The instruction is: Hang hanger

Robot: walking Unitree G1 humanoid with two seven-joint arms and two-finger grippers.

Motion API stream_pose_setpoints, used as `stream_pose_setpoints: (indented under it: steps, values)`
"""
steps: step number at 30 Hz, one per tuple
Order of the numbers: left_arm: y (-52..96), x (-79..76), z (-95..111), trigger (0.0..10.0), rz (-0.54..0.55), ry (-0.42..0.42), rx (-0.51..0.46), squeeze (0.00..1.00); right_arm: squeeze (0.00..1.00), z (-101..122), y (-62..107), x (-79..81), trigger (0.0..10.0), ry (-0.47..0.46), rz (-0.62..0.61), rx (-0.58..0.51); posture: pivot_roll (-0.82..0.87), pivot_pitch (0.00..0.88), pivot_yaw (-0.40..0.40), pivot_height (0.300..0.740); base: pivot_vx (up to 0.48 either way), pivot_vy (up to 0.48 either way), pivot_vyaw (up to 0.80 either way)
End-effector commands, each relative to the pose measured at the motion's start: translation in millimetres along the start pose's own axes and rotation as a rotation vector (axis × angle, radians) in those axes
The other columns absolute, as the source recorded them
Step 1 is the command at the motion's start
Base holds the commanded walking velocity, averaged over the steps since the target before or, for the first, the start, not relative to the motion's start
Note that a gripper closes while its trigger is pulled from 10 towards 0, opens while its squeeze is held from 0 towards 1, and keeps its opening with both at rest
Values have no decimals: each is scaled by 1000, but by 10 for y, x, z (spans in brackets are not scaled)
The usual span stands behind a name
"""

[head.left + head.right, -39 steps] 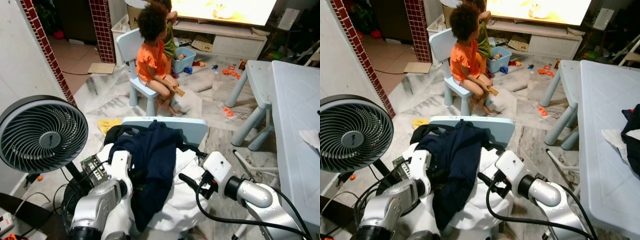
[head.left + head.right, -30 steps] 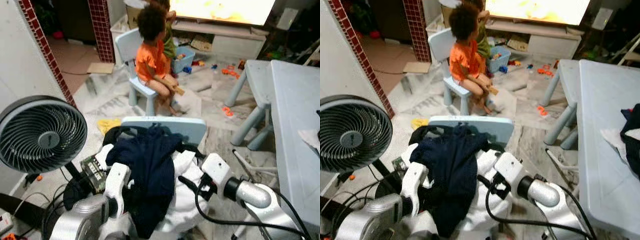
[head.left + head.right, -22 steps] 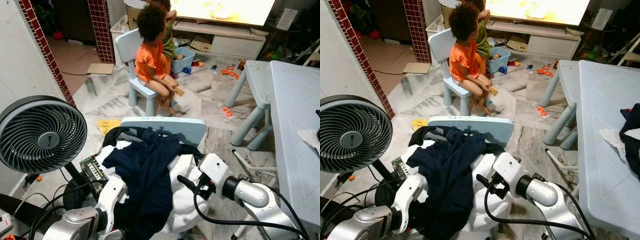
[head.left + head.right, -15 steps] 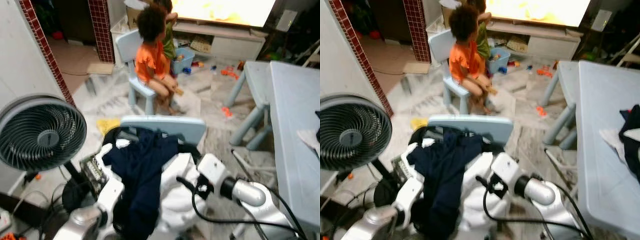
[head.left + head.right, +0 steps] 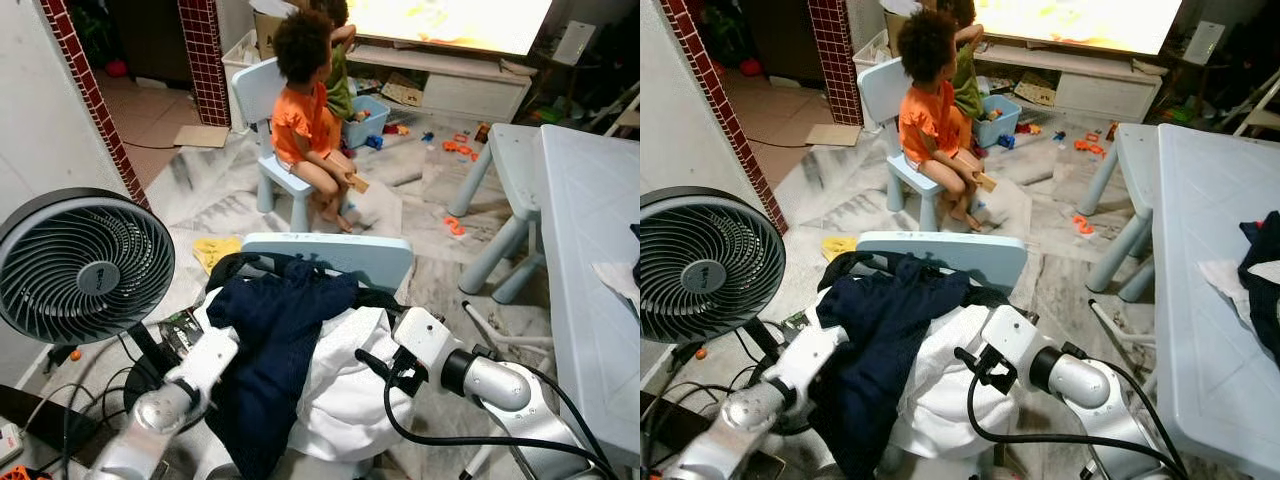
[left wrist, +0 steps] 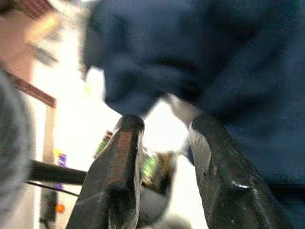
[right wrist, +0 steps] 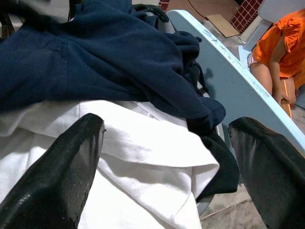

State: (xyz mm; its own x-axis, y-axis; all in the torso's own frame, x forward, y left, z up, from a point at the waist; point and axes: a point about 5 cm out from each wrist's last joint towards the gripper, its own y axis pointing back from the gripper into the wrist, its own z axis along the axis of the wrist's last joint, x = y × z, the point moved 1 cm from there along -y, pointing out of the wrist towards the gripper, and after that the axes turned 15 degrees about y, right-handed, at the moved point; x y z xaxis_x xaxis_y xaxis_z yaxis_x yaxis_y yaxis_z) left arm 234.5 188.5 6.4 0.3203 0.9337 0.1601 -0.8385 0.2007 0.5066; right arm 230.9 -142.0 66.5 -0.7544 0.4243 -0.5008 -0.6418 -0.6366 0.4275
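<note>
A navy garment (image 5: pixel 275 340) lies over a white garment (image 5: pixel 345 390), both heaped on a light blue chair (image 5: pixel 335 258). A black loop (image 7: pixel 153 10), possibly a hanger or a strap, curls near the chair's back. My left arm (image 5: pixel 185 375) reaches in from the lower left and its hand is at the navy cloth's left edge. In the left wrist view, my left gripper (image 6: pixel 164 124) has its fingers apart with navy cloth just beyond them. My right gripper (image 7: pixel 167 124) stands wide open over the white garment, and its black finger (image 5: pixel 372 362) touches the pile's right side.
A round fan (image 5: pixel 85 268) stands at the left with cables and a green circuit board (image 5: pixel 182 330) below it. A person in an orange top (image 5: pixel 305 110) sits on a small chair ahead. A pale blue table (image 5: pixel 590 220) and a stool (image 5: pixel 510 150) are on the right. Toys litter the floor.
My left arm has pulled back to the lower left. The navy garment has slid and spread leftward, baring more white cloth. The right arm has barely moved.
</note>
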Motion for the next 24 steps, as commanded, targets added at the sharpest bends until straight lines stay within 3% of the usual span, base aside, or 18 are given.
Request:
stream_pose_setpoints:
  steps: [1,2,8,13,14,15,16,24]
  values:
    - [11,47,146,10000,40,11,-73,1000,0,2,-16,11,10000,12,12,-2,-18,0,-49,740,0,0,0]
    - [21,73,289,10000,60,31,-130,1000,0,2,-18,14,10000,13,14,-3,-17,0,-49,740,0,0,0]
    - [36,108,585,10000,109,48,-261,1000,0,-8,-20,11,10000,13,10,-2,-20,0,-45,740,0,0,0]
    - [31,31,843,10000,111,168,-367,1000,0,-10,-20,-20,10000,-34,-39,-15,-20,0,-40,740,0,0,0]
    - [41,-6,883,10000,102,197,-384,176,0,-9,-21,-52,10000,-55,-72,-19,-20,0,-39,740,0,0,0]
    - [41,-6,883,10000,102,197,-384,176,0,-9,-21,-52,10000,-55,-72,-19,-20,0,-39,740,0,0,0]
    - [60,-54,926,10000,91,230,-407,0,0,-1,-30,-113,10000,-89,-129,-26,-21,0,-33,740,0,0,0]
    - [65,-190,954,10000,101,253,-430,0,0,-54,-47,-197,10000,-137,-221,-5,-19,0,-22,740,0,0,0]
